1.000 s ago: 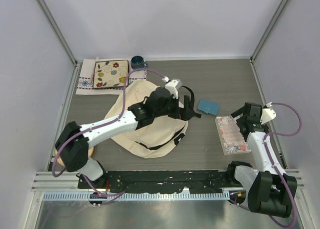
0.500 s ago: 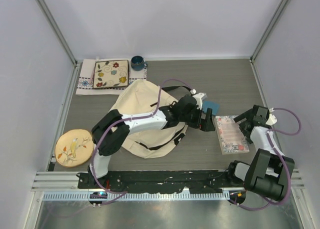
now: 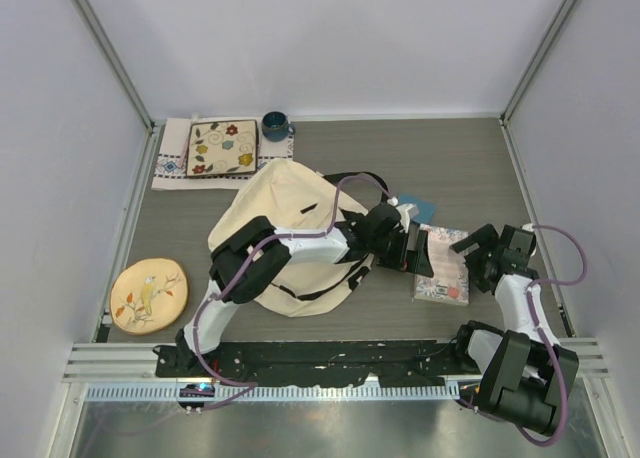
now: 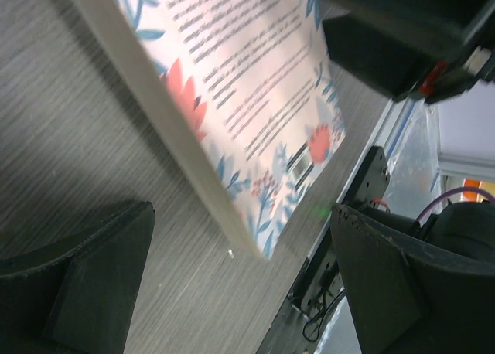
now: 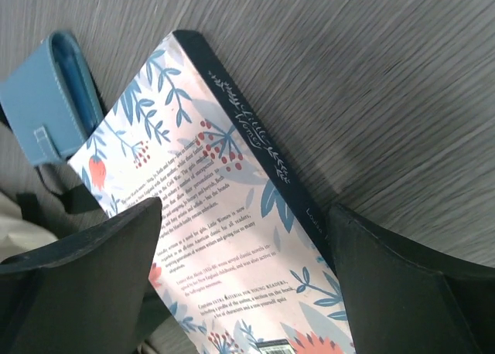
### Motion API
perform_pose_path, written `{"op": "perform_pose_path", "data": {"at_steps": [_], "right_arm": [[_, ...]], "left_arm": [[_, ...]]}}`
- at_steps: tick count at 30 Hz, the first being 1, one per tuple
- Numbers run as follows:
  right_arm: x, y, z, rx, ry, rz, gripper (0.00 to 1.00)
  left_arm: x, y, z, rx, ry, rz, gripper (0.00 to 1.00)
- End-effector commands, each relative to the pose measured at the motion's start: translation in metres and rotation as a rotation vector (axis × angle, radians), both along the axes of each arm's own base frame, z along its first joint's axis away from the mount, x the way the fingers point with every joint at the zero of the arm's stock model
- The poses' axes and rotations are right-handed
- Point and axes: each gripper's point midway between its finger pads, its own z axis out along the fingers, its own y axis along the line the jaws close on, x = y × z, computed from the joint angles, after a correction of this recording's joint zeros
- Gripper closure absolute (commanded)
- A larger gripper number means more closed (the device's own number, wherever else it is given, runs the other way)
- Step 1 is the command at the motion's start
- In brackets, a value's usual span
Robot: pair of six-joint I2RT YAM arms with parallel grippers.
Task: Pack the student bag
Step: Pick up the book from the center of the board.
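Cream fabric marks the student bag (image 3: pixel 283 200), slumped left of centre on the grey wood-grain table (image 3: pixel 460 158) with the left arm stretched across it. Just right of the bag, the left gripper (image 3: pixel 417 250) sits at the left edge of a floral paperback book (image 3: pixel 446 278), fingers spread wide with nothing gripped between them; whether it touches the cover cannot be told. The book lies flat with its printed back cover up. Farther right of the bag, the right gripper (image 3: pixel 466 261) faces the book from the opposite side, its jaws also apart and poised over the cover beside the dark spine. A small blue case (image 3: pixel 411 204) lies by the bag's black straps, just beyond the book. Behind the bag sit a flower-patterned mat (image 3: pixel 222 148) on an embroidered cloth (image 3: pixel 170 160) and a dark blue mug (image 3: pixel 275 126). Left of the bag, a round wooden plate (image 3: pixel 148 295) shows a painted bird.
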Motion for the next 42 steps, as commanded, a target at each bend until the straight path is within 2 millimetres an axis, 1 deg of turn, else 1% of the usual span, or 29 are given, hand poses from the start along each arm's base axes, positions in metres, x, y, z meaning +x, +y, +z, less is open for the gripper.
{"op": "perform_pose_path", "data": {"at_steps": [1, 2, 3, 4, 8, 9, 11, 12, 14, 16, 18, 19, 20, 23, 29, 30, 33, 35, 36, 37, 39, 40, 41, 42], "right_arm": [[-0.010, 0.036, -0.001, 0.131, -0.013, 0.145, 0.10], [-0.010, 0.039, 0.001, 0.142, -0.021, 0.158, 0.11], [-0.011, 0.042, 0.001, 0.154, -0.024, 0.167, 0.11], [-0.012, 0.046, 0.001, 0.170, -0.028, 0.177, 0.12], [-0.015, 0.047, 0.001, 0.165, -0.030, 0.185, 0.12], [-0.015, 0.048, 0.002, 0.166, -0.030, 0.185, 0.12], [-0.015, 0.048, 0.003, 0.165, -0.032, 0.186, 0.12], [-0.014, 0.047, 0.004, 0.161, -0.035, 0.188, 0.12], [-0.015, 0.047, 0.005, 0.160, -0.033, 0.188, 0.12], [-0.015, 0.048, 0.004, 0.160, -0.036, 0.191, 0.12], [-0.015, 0.048, 0.005, 0.162, -0.040, 0.194, 0.12], [-0.015, 0.049, 0.004, 0.165, -0.037, 0.194, 0.12], [-0.015, 0.049, 0.004, 0.164, -0.039, 0.196, 0.12], [-0.015, 0.050, 0.005, 0.165, -0.044, 0.200, 0.12], [-0.016, 0.052, 0.004, 0.174, -0.045, 0.203, 0.12], [-0.015, 0.052, 0.005, 0.171, -0.048, 0.206, 0.12], [-0.015, 0.053, 0.006, 0.173, -0.054, 0.214, 0.12], [-0.015, 0.054, 0.005, 0.177, -0.055, 0.216, 0.12], [-0.015, 0.054, 0.005, 0.178, -0.056, 0.215, 0.12], [-0.014, 0.054, 0.006, 0.177, -0.060, 0.219, 0.12], [-0.015, 0.054, 0.005, 0.178, -0.056, 0.219, 0.12], [-0.014, 0.054, 0.006, 0.178, -0.059, 0.222, 0.12], [-0.014, 0.055, 0.007, 0.178, -0.062, 0.225, 0.12], [-0.014, 0.055, 0.007, 0.179, -0.063, 0.226, 0.12]], "left_arm": [[0.007, -0.027, 0.029, -0.117, -0.011, -0.012, 0.00], [0.007, -0.028, 0.023, -0.111, -0.003, -0.013, 0.01], [0.008, -0.031, 0.026, -0.117, -0.002, -0.013, 0.02], [0.009, -0.031, 0.024, -0.116, -0.003, -0.014, 0.04], [0.007, -0.034, 0.025, -0.131, 0.020, -0.013, 0.12], [0.007, -0.035, 0.025, -0.134, 0.023, -0.012, 0.20], [0.005, -0.034, 0.027, -0.140, 0.029, -0.014, 0.28], [0.006, -0.035, 0.034, -0.157, 0.026, -0.009, 0.33], [0.007, -0.033, 0.037, -0.163, 0.013, 0.007, 0.35], [0.009, -0.033, 0.048, -0.192, -0.009, 0.017, 0.43], [0.010, -0.034, 0.053, -0.198, -0.018, 0.019, 0.51], [0.010, -0.034, 0.057, -0.204, -0.020, 0.014, 0.51], [0.008, -0.035, 0.060, -0.214, -0.021, 0.005, 0.55], [0.008, -0.036, 0.068, -0.232, -0.025, 0.002, 0.61], [0.009, -0.036, 0.081, -0.263, -0.048, 0.011, 0.65], [0.010, -0.035, 0.081, -0.264, -0.048, 0.016, 0.65], [0.010, -0.034, 0.092, -0.292, -0.070, 0.023, 0.68], [0.010, -0.033, 0.093, -0.292, -0.078, 0.026, 0.69], [0.011, -0.033, 0.090, -0.286, -0.077, 0.021, 0.69], [0.011, -0.035, 0.092, -0.289, -0.074, 0.013, 0.69], [0.009, -0.039, 0.086, -0.286, -0.051, 0.006, 0.65], [0.009, -0.041, 0.087, -0.297, -0.044, -0.001, 0.63], [0.008, -0.041, 0.084, -0.294, -0.032, 0.001, 0.58], [0.007, -0.043, 0.079, -0.289, -0.012, 0.004, 0.58]]}}
